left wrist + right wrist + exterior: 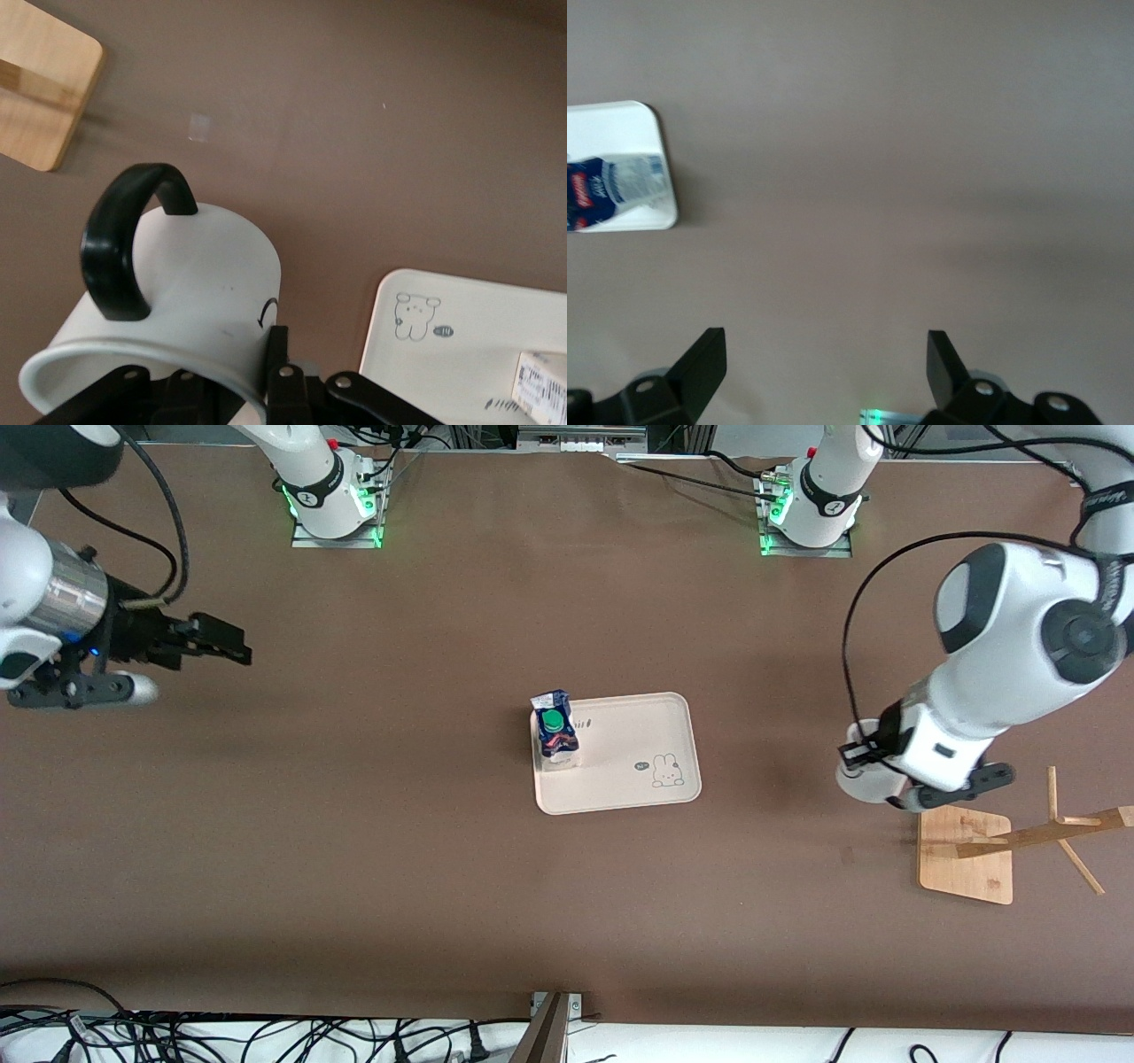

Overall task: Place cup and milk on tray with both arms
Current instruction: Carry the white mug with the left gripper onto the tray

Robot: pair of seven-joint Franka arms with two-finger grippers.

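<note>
Cup (177, 292) clamped in left pincer (266, 390), frame right, beside wooden rack (966, 855).
Tray (620, 731) with milk (555, 728) lies toward frame centre; right pincer (217, 642) waits upper left, jaws wide and empty.

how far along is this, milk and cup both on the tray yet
About halfway. Done: the milk stands on the tray, at its corner toward the right arm's end. In hand: the left gripper is shut on the rim of the cup, carried above bare table between the wooden rack and the tray. Left: set the cup on the tray. The right gripper waits open, empty.
</note>
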